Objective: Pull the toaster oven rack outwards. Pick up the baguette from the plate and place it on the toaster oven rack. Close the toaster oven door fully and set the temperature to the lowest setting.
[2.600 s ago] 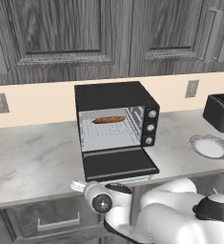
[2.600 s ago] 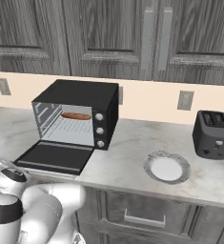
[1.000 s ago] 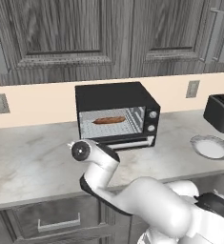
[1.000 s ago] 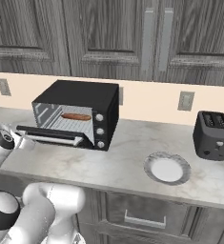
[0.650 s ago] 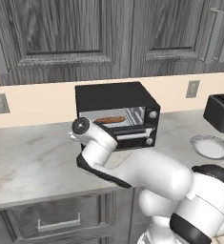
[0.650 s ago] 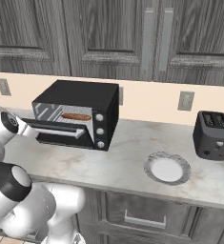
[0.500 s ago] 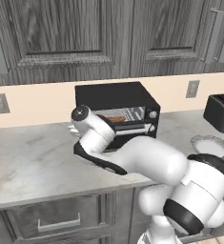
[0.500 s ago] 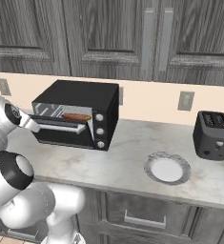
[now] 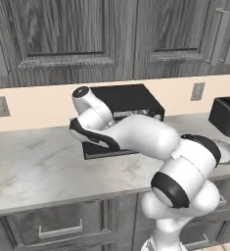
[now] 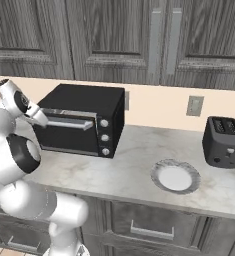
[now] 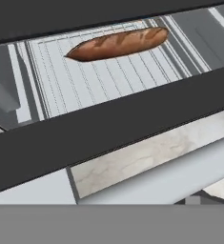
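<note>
We were pushing the toaster oven door point(image 10: 69, 131) up, and it was almost shut but not all the way. In the right base view our arm reached in from the left, and the end of it sat by the left end of the silver handle point(image 10: 70, 122). We could not see the claw's finger tips in any picture, so we went by the opening alone: the claw was spread wide and held nothing.

In the hand view the baguette point(image 11: 117, 43) lay on the toaster oven rack point(image 11: 99, 71), inside the toaster oven point(image 10: 82, 119). We saw it through the gap above the door's dark top edge.

Here is what could have gone wrong. If we had stopped pushing too soon, the door might have dropped back open. If the wide claw had caught on the handle, it might have pulled the door down again.

Further right were the three knobs point(image 10: 105, 136). They sat close together in a column, so we could have turned the wrong one.

The plate point(image 10: 175, 176) sat bare on the counter point(image 10: 124, 165), well right of the oven.
</note>
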